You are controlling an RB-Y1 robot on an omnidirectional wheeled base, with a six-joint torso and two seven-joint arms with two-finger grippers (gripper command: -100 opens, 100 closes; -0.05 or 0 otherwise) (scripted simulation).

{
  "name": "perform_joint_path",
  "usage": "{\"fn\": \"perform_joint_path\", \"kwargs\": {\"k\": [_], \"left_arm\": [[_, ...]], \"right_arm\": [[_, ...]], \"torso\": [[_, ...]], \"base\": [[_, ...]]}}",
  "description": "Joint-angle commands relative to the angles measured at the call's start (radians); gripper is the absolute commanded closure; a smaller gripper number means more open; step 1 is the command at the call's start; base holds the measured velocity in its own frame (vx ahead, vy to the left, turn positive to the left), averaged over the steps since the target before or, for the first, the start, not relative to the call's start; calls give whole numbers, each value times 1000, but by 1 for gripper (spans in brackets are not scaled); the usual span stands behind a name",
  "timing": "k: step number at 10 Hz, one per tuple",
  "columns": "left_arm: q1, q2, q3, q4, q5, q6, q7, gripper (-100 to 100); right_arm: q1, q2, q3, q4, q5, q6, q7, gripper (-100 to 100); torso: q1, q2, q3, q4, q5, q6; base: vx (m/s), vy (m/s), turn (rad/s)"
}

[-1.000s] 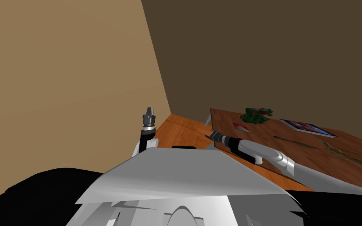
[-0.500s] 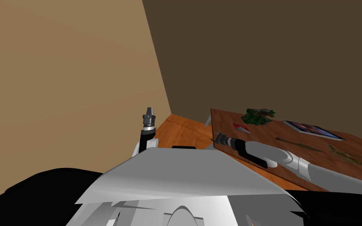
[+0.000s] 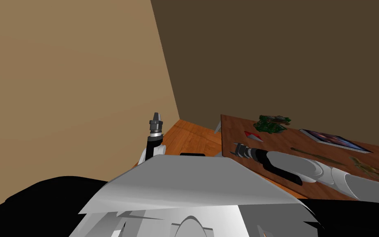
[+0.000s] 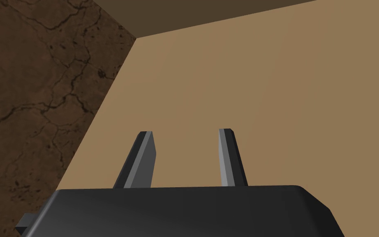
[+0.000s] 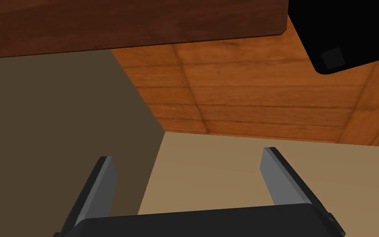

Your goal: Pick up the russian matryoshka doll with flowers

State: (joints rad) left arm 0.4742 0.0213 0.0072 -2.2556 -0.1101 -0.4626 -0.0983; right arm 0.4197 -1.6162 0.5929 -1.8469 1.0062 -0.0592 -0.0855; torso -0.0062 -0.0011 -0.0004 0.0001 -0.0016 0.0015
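Observation:
A small red and white thing [image 3: 253, 135] lies on the brown wooden table [image 3: 299, 144], near its left end. I cannot tell whether it is the doll. A green leafy clump [image 3: 272, 123] sits just beyond it. My right gripper [image 3: 234, 149] hovers at the table's near left corner, a short way in front of the red and white thing. The right wrist view shows the right gripper [image 5: 188, 158] open and empty, facing the table's edge [image 5: 123, 20] and the floor. My left gripper [image 3: 156, 117] points upward by the tan wall, and the left gripper [image 4: 186, 135] holds nothing between its parted fingers.
A flat book or tablet [image 3: 334, 140] and thin olive skeleton-like shapes [image 3: 365, 166] lie farther right on the table. An orange wooden floor [image 3: 192, 138] runs to the room corner left of the table. A black block [image 5: 349, 33] is near the table edge.
My right arm has drawn back to the right, taking its gripper from beyond the table's left end to over its near corner. The left arm has not moved.

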Motion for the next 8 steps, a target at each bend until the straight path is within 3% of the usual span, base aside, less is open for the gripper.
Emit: {"fn": "perform_joint_path", "kwargs": {"k": [1, 3, 4, 5, 6, 8], "left_arm": [[0, 0, 0, 0, 0, 0, 0, 0], [0, 0, 0, 0, 0, 0, 0, 0], [0, 0, 0, 0, 0, 0, 0, 0], [0, 0, 0, 0, 0, 0, 0, 0], [0, 0, 0, 0, 0, 0, 0, 0], [0, 0, 0, 0, 0, 0, 0, 0]], "right_arm": [[-12, -35, 27, 19, 23, -3, -7, -100], [-6, -111, 84, 62, 88, -3, -22, -100], [10, -111, 47, 62, 90, -3, -22, -100], [-6, -111, 78, 62, 90, -3, -22, -100], [-3, -141, 110, 80, 118, -5, -29, -100], [-3, -141, 110, 80, 118, -5, -29, -100]], "torso": [[0, 0, 0, 0, 0, 0], [1, 0, 0, 0, 0, 0], [-1, -1, 0, 0, 0, 0], [0, -1, -1, 0, 0, 0], [2, 0, 0, 0, 0, 0], [2, 0, 0, 0, 0, 0]], "base": [[8, -53, 25], [20, -69, 53], [19, -66, 20], [4, -32, 2], [9, -45, 34], [8, -28, 9]]}}
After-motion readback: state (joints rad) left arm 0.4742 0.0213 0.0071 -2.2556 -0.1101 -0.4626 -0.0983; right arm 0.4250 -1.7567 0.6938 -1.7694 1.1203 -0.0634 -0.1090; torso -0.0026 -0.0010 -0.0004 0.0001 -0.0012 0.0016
